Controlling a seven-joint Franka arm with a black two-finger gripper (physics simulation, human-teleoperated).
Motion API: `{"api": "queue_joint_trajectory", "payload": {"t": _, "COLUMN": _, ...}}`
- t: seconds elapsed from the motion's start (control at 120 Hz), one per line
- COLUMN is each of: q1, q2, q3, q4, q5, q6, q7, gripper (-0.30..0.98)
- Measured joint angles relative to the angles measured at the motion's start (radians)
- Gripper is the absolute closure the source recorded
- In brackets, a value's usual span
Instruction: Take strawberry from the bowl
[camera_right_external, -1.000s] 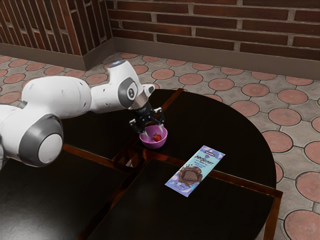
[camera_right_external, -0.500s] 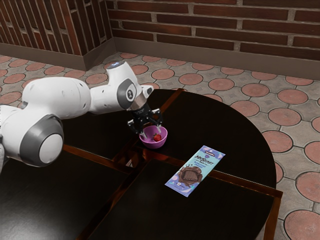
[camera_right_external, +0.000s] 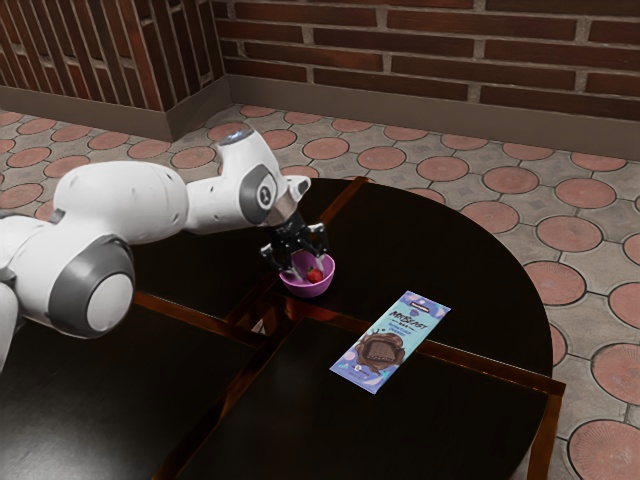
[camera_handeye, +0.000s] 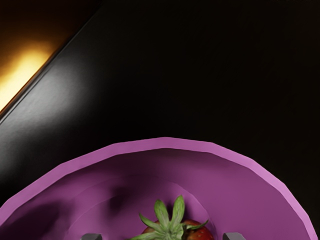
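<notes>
Exterior view: my arm (camera_right_external: 120, 200) enters from the exterior view's left and extends over the dark table (camera_right_external: 480, 280), its last joints bent so that the hand points down at a slight slant. My gripper (camera_right_external: 308, 270) is at the mouth of the pink bowl (camera_right_external: 310, 291), fingertips reaching down within its rim. The bowl stands inward from the table's far curved edge, just beside the reddish-brown wooden strip (camera_right_external: 475, 362) set into the top. The strawberry (camera_right_external: 315, 275) is inside the bowl, its red flesh visible below my hand. This view also records a wrapped chocolate bar (camera_right_external: 390, 342), lying flat across the strip, apart from the bowl and nearer the table's edge at the exterior view's right. Beyond the table are a tiled floor (camera_right_external: 440, 165) and a brick wall (camera_right_external: 400, 50). Wrist view: detail is supplied here on the fruit and my grip. The green leaves (camera_handeye: 175, 217) crown the strawberry and face my hand, their tips spread. My two fingers (camera_handeye: 233, 236) stand wide apart with the strawberry between them; a gap is visible on either side of it, the wider one on the side of the bowl's shaded wall. I have hold of nothing. How deep the fingertips reach, I cannot tell.
</notes>
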Motion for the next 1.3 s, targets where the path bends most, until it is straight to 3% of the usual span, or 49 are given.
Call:
{"api": "queue_joint_trajectory", "payload": {"t": 0.95, "q1": 0.001, "q2": 0.039, "q3": -0.026, "q4": 0.036, "q5": 0.036, "q6": 0.022, "q7": 0.030, "gripper": 0.43}}
{"api": "queue_joint_trajectory", "payload": {"t": 1.3, "q1": 0.000, "q2": 0.024, "q3": -0.026, "q4": 0.017, "q5": 0.065, "q6": 0.018, "q7": -0.001, "gripper": 0.57}}
